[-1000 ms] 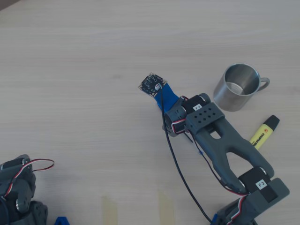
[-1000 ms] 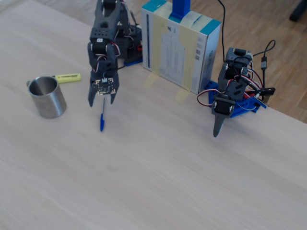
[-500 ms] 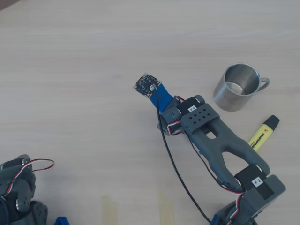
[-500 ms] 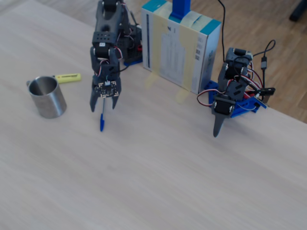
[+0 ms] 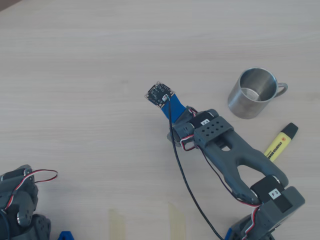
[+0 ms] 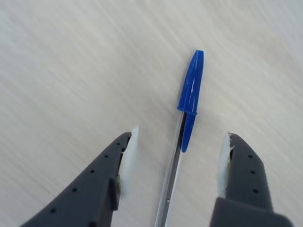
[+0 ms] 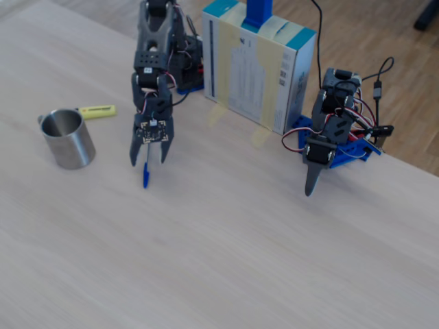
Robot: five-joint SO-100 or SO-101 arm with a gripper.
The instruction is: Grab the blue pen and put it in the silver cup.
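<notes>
The blue pen (image 6: 190, 101) lies flat on the wooden table, its blue cap pointing away from me in the wrist view and its clear slim barrel running back between my fingers. My gripper (image 6: 182, 134) is open, with one finger on each side of the pen and neither touching it. In the fixed view my gripper (image 7: 149, 162) points down over the pen (image 7: 145, 178), just right of the silver cup (image 7: 68, 144). In the overhead view the cup (image 5: 237, 102) stands upright and empty at the right, and my arm (image 5: 220, 135) hides the pen.
A yellow highlighter (image 5: 281, 141) with a black cap lies near the cup, also seen in the fixed view (image 7: 97, 111). A second arm (image 7: 329, 137) stands at the table's far right edge, next to a taped cardboard box (image 7: 257, 68).
</notes>
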